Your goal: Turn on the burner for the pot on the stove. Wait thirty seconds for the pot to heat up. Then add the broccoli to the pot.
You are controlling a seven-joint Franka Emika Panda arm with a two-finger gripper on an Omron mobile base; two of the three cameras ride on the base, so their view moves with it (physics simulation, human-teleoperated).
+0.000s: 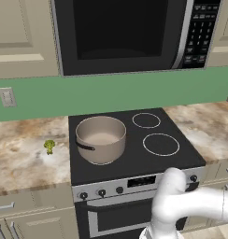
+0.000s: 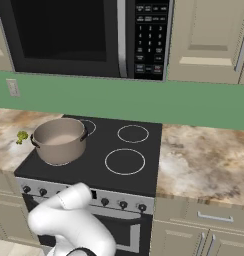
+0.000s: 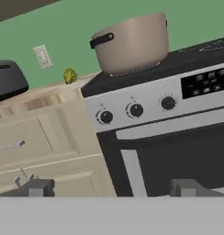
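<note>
Fingers (image 3: 36,188) spread wide and empty, low before the stove (image 3: 146,114) and its knobs (image 3: 136,109). Further up, pot (image 1: 100,138) on front-left burner; broccoli (image 1: 49,146) on counter (image 1: 22,158) just left.

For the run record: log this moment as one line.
stage: before knob turn | gripper: open, empty, facing black stove knobs | beige metal pot: on front-left burner | small green broccoli floret: on counter, left of black glass-top stove
</note>
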